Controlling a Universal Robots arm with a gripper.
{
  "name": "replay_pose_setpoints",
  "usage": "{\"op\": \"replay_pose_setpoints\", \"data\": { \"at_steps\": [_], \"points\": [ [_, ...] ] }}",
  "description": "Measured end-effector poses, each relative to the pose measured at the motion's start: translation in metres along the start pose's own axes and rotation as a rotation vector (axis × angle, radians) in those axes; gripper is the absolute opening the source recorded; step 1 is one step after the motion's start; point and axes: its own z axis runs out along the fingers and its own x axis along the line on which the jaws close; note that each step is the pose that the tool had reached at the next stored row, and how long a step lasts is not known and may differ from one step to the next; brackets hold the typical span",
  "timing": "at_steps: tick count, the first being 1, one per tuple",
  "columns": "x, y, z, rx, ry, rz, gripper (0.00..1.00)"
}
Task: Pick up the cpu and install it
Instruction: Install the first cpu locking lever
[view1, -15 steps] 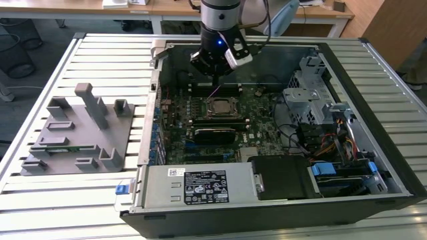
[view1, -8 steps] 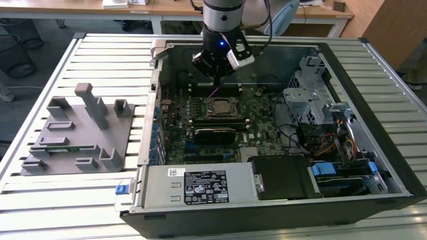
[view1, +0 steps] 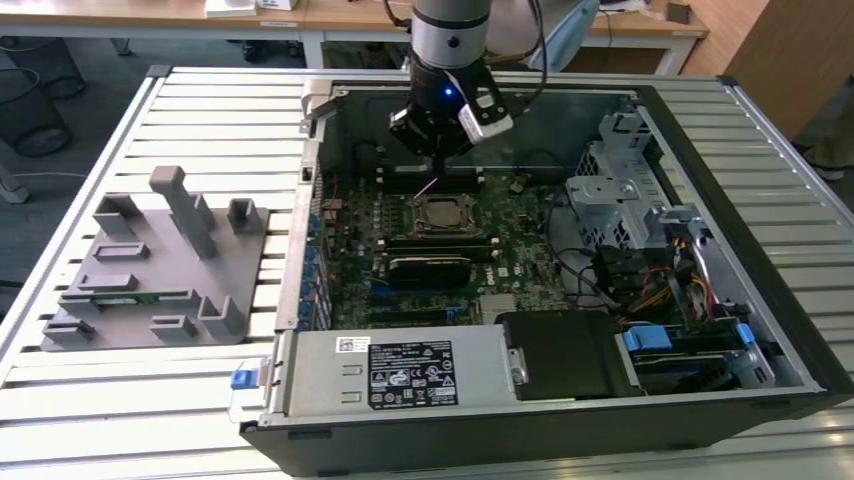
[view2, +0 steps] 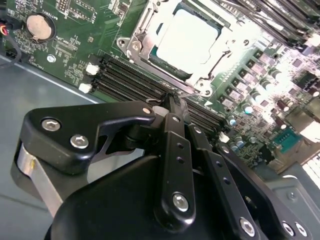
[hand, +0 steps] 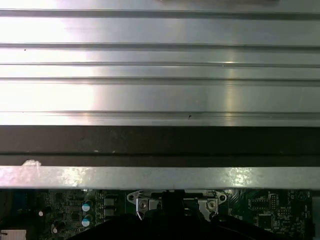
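The cpu (view2: 187, 40), a flat square chip with a pale silver top, lies in the motherboard socket (view1: 438, 213), framed by the socket's metal bracket (view2: 145, 47). My gripper (view1: 433, 160) hangs over the board just behind the socket, a short way above it and apart from the chip. In the second wrist view its black fingertips (view2: 173, 102) meet at a point with nothing between them. The socket's metal frame (hand: 175, 201) also shows in the first wrist view below the case wall.
The open computer case (view1: 747, 200) lies on a slatted metal table (view1: 200, 110). Memory slots (view2: 130, 80) flank the socket. A drive cage (view1: 621, 195) and cables stand at the exterior view's right, the power supply (view1: 400, 370) at the front. A grey fixture (view1: 154, 270) sits outside the case.
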Motion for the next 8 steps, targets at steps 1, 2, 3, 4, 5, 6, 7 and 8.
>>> {"op": "replay_pose_setpoints", "data": {
  "at_steps": [1, 2, 3, 4, 5, 6, 7, 8],
  "points": [
    [-0.0003, 0.0002, 0.0012, -0.0001, 0.0, 0.0, 0.11],
    [-0.0007, 0.0005, 0.0023, -0.0001, 0.0, -0.001, 0.11],
    [-0.0014, 0.0007, 0.0035, -0.0001, 0.0001, -0.001, 0.11],
    [-0.0021, 0.0009, 0.0046, 0.0, 0.0002, -0.002, 0.11],
    [-0.0029, 0.001, 0.0058, 0.0, 0.0002, -0.002, 0.11],
    [-0.0037, 0.0011, 0.0069, 0.0, 0.0002, -0.003, 0.11],
    [-0.0046, 0.0012, 0.0081, 0.0, 0.0002, -0.004, 0.11],
    [-0.0055, 0.0013, 0.0092, -0.0001, 0.0002, -0.004, 0.11]
  ]
}}
